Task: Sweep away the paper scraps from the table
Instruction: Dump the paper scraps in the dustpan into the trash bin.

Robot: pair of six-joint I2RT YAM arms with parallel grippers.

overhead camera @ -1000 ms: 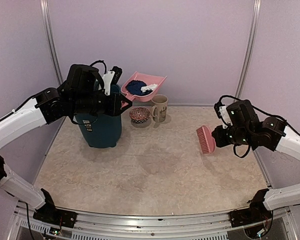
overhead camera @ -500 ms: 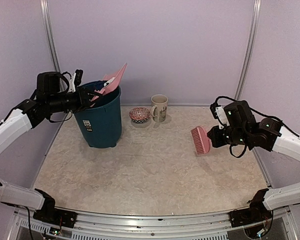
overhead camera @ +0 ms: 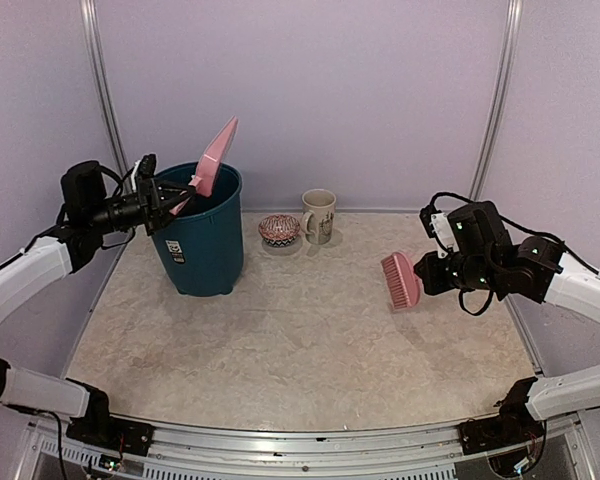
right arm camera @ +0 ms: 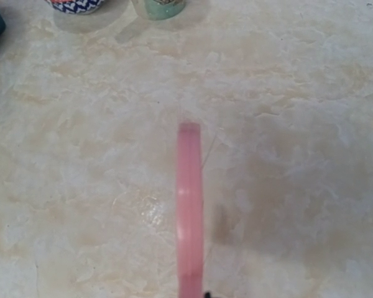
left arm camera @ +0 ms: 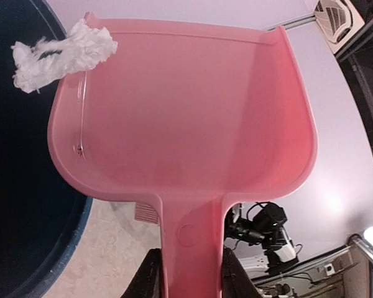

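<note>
The left gripper (overhead camera: 168, 200) pinches the handle of the pink dustpan (left arm camera: 186, 124), tipping it steeply over the teal bin (overhead camera: 202, 245) so that its load slides in. One white paper scrap (left arm camera: 62, 53) clings to the pan's lip. The rest are probably in the bin, but its dark inside hides them. None show on the table (overhead camera: 300, 340). The right gripper (overhead camera: 432, 275) clamps the pink brush (overhead camera: 401, 280) clear above the table. A mug (overhead camera: 319, 215) and a patterned bowl (overhead camera: 279, 230) stand beside the bin, obstructing nothing.
</note>
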